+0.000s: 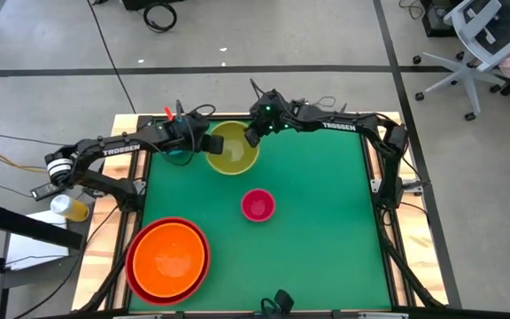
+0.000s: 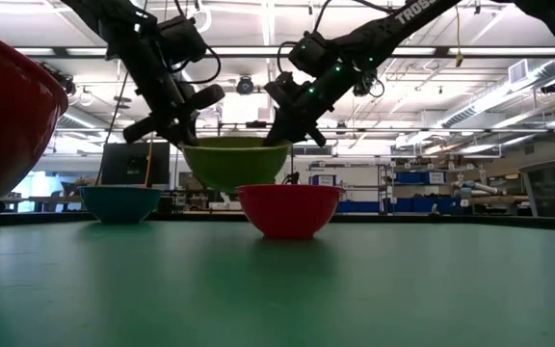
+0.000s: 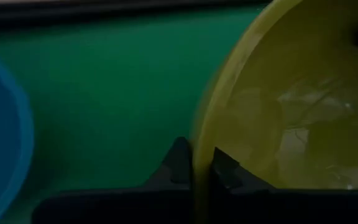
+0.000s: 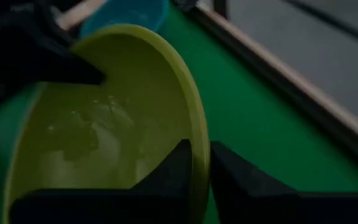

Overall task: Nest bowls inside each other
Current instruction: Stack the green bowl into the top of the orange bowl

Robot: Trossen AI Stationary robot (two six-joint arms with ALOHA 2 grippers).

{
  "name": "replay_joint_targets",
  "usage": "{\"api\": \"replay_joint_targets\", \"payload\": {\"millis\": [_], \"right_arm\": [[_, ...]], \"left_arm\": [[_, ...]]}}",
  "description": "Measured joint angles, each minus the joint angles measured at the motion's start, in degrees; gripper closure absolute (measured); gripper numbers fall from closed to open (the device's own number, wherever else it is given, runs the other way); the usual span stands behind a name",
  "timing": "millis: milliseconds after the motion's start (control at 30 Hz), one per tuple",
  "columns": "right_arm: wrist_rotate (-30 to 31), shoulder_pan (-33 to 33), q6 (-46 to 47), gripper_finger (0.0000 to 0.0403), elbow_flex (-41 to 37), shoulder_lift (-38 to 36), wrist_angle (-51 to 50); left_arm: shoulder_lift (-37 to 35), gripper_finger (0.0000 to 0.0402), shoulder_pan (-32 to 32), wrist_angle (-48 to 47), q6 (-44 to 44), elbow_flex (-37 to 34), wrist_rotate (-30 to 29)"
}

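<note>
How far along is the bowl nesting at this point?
Done: the orange bowl sits inside the red bowl at the near left. In hand: the yellow-green bowl is raised off the mat, the left gripper shut on one rim and the right gripper at the opposite rim. Left: that bowl, the blue bowl and the pink bowl remain un-nested.

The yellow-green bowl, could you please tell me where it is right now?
The yellow-green bowl is lifted off the green mat near its far edge, between the left gripper and right gripper, beyond the pink bowl.
</note>
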Motion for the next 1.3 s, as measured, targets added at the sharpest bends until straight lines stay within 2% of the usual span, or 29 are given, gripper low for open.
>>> {"api": "replay_joint_targets", "payload": {"millis": [167, 367, 500, 633, 700, 933, 1100, 1300], "right_arm": [[-4.3, -0.5, 3.5, 0.0268, 0.0, -0.1, 0.6], [-8.2, -0.8, 5.7, 0.0203, -0.2, -1.4, 4.7], [-10.5, -1.2, 4.9, 0.0184, -0.3, -4.0, 9.9], [-19.6, -2.1, 4.5, 0.018, -0.2, -7.0, 15.7], [-21.8, -2.1, 5.7, 0.0181, -0.2, -8.3, 18.0], [-18.9, -3.0, 7.5, 0.0181, -0.2, -11.2, 16.8], [-15.5, -2.1, 12.8, 0.0181, -0.2, -11.5, 11.2], [-6.8, 2.8, 19.0, 0.0181, -0.2, -11.5, 2.5]], "left_arm": [[-1.5, 0.0392, 0.5, -9.3, 2.2, 3.4, 1.7], [-2.7, 0.0392, 2.4, -18.8, 9.4, 8.5, 5.5], [-2.8, 0.0393, 3.3, -29.1, 15.7, 10.0, 9.5], [-3.4, 0.0393, 3.5, -35.0, 18.8, 10.8, 11.5], [-4.2, 0.0393, 3.6, -37.7, 21.5, 10.6, 13.1], [-11.3, 0.0393, 1.6, -42.1, 31.4, 10.7, 22.2], [-17.1, 0.0393, 0.1, -49.6, 34.6, 10.7, 24.6], [-21.3, 0.0393, -4.0, -57.4, 36.3, 10.7, 29.1]]}}
